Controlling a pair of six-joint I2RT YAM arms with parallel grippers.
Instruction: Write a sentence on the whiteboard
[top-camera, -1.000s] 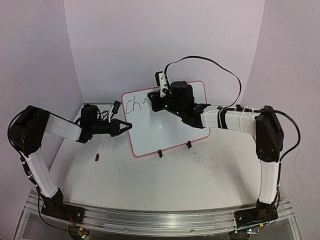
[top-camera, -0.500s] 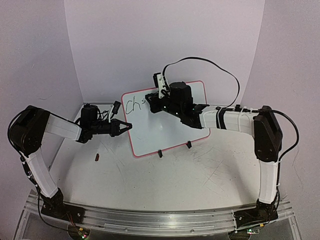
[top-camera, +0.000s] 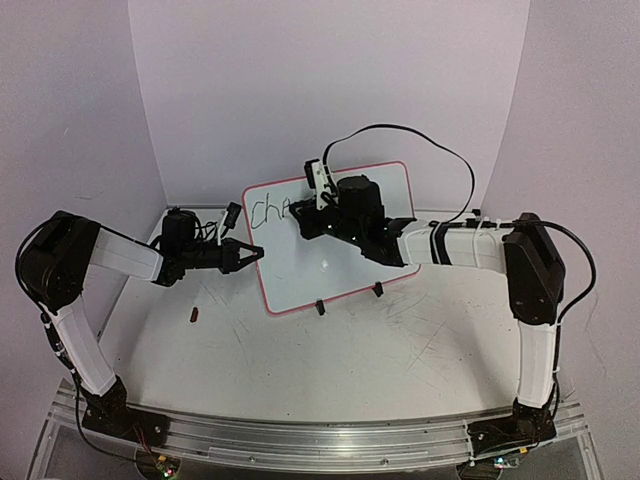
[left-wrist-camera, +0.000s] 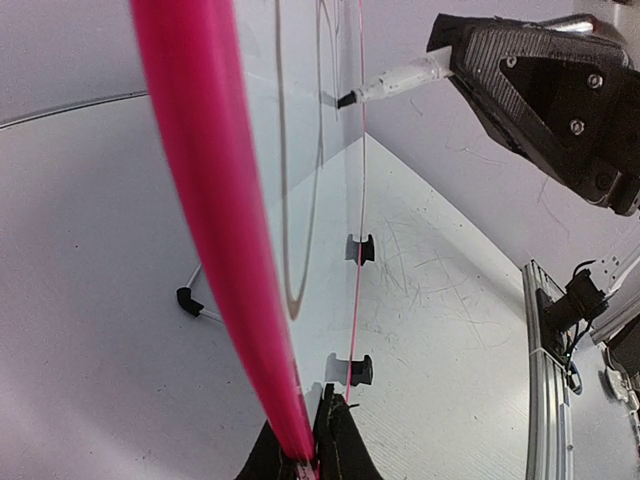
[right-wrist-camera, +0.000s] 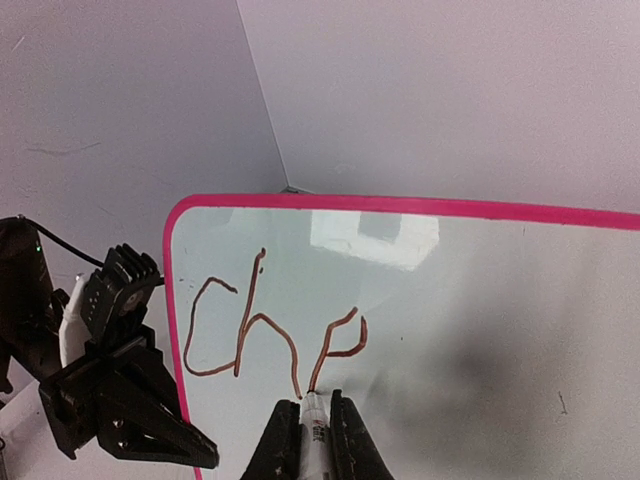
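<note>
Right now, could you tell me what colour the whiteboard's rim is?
Bright pink rim; left wrist view shows best.

pink-rimmed whiteboard (top-camera: 310, 270) standing tilted on two black clip feet (top-camera: 320, 307), sentence (top-camera: 266, 211) top left reads only "che"

- In the overhead view the right gripper (top-camera: 303, 220) and its arm cover the whiteboard (top-camera: 300, 275) past the "Ch" of the sentence (top-camera: 266, 211) — only the partly written third letter shows after it.
- A small dark thing (top-camera: 194, 315) on the table (top-camera: 330, 350) is too small to tell.
- In the left wrist view the board's rim (left-wrist-camera: 200, 200) is a pink blur running off the top edge. The left gripper (left-wrist-camera: 308, 440) clamped on it is cut off below.
- In the right wrist view the pinched marker (right-wrist-camera: 313, 425) is cut off at the bottom edge — as are the board's right and lower parts.
</note>
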